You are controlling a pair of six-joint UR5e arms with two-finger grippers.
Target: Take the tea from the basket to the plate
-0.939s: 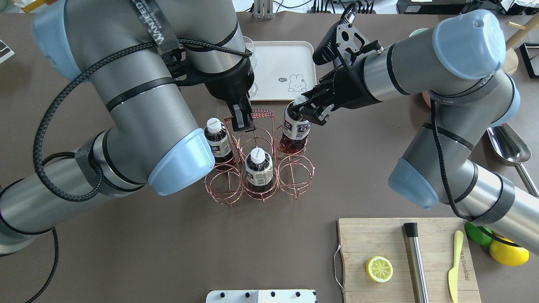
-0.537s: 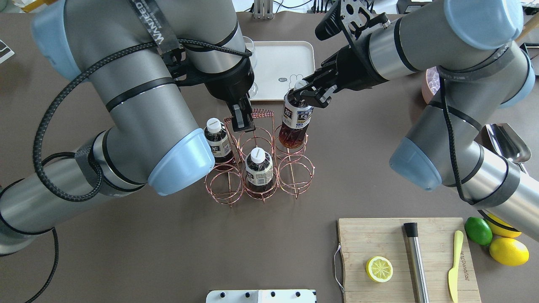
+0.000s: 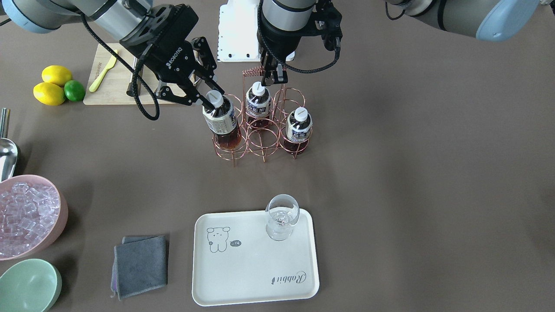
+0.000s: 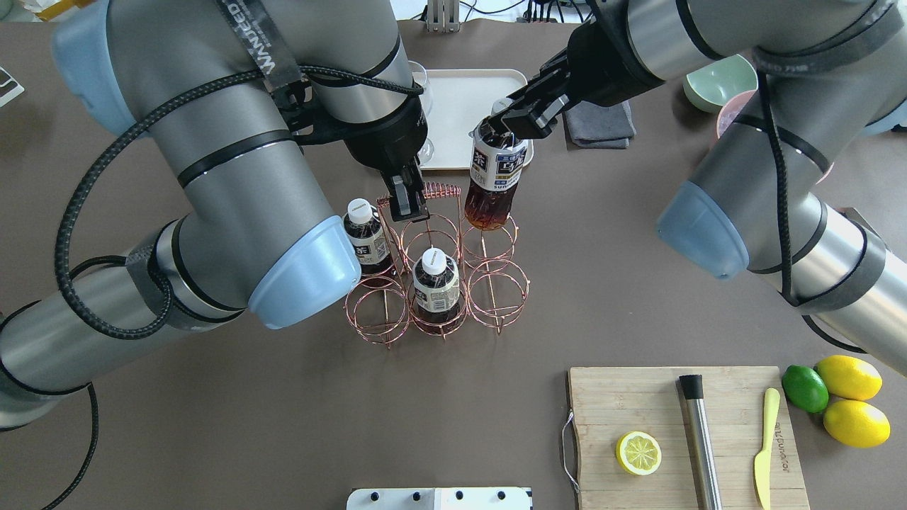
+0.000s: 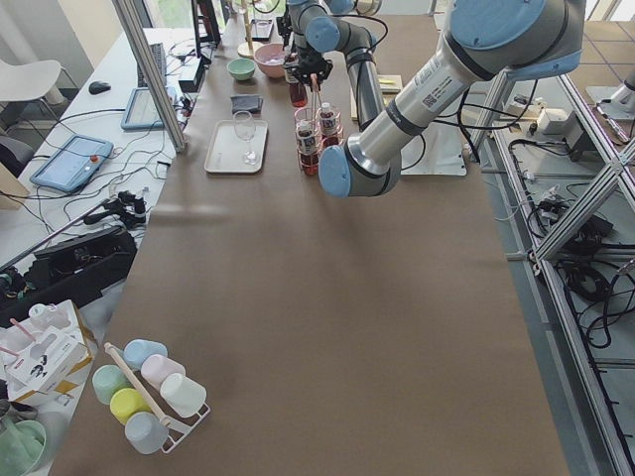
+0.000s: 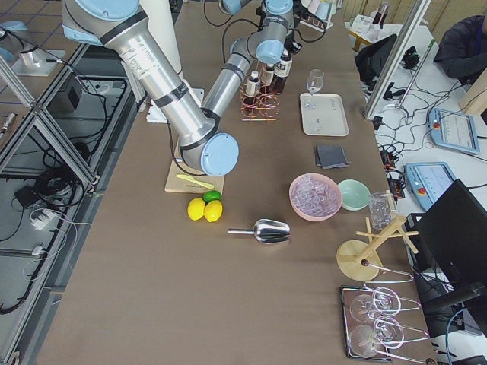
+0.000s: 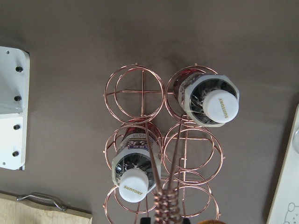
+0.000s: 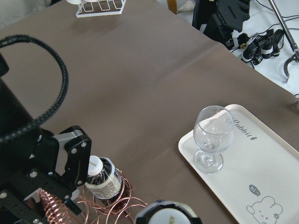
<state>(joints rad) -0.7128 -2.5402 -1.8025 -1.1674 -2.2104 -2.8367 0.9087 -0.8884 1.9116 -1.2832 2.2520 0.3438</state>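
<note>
My right gripper (image 4: 507, 117) is shut on the white cap of a tea bottle (image 4: 496, 177) and holds it tilted, its base just over the basket's far right ring. In the front view the same gripper (image 3: 209, 98) holds that bottle (image 3: 222, 122). My left gripper (image 4: 407, 200) is shut on the coiled handle (image 4: 441, 190) of the rose-copper basket (image 4: 499, 290). Two more tea bottles (image 4: 367, 235) (image 4: 434, 283) stand in its rings. The cream plate (image 3: 256, 268) lies beyond the basket and carries a stemmed glass (image 3: 282, 216).
A grey cloth (image 4: 599, 124) lies right of the plate, with a mint bowl (image 3: 28, 286) and a pink bowl of ice (image 3: 26, 216) farther right. A cutting board (image 4: 638, 404) with half a lemon, a muddler and a knife sits at the near right, beside lemons and a lime (image 4: 804, 388).
My right gripper has lifted the tea bottle up out of its ring and carried it a little toward the plate. The left gripper has stayed on the handle.
</note>
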